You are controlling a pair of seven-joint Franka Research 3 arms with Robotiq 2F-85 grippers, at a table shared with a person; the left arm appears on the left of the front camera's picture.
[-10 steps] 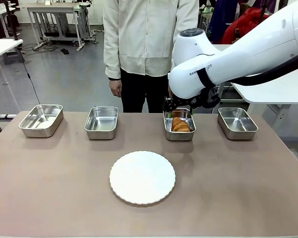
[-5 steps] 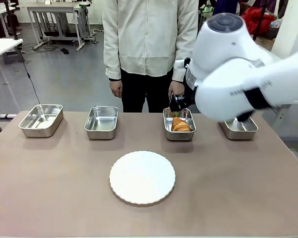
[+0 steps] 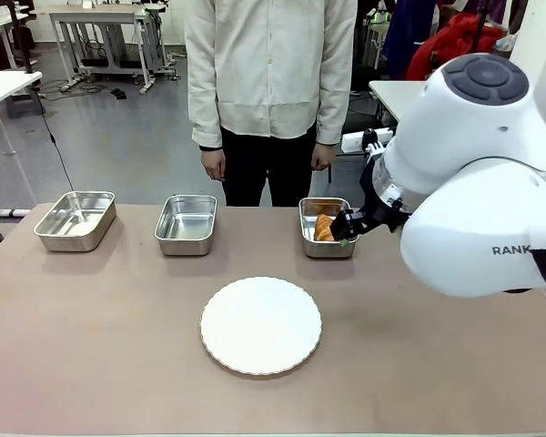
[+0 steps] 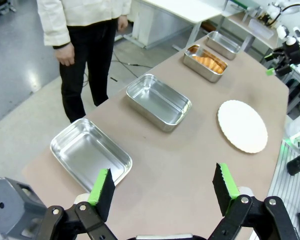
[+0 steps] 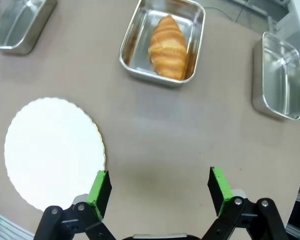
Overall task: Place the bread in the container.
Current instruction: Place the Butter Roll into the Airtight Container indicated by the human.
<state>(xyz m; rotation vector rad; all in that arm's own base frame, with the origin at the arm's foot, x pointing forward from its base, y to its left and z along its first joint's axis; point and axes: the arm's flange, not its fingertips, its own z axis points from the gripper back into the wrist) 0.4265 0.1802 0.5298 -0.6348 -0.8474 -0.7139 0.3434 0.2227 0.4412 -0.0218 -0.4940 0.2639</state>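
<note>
Tabletop (image 3: 118, 364); golden ridged croissant (image 5: 167, 47)

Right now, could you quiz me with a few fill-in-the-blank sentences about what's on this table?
1. The bread lies inside a steel ____.
2. The right gripper has its jaws ____.
3. The round white plate holds ____.
4. Counting from the robot's left, the filled container is the ____ pan.

Missing words: container; open; nothing; third

The right arm (image 3: 473, 209) hides part of the bread (image 3: 323, 228).
</note>
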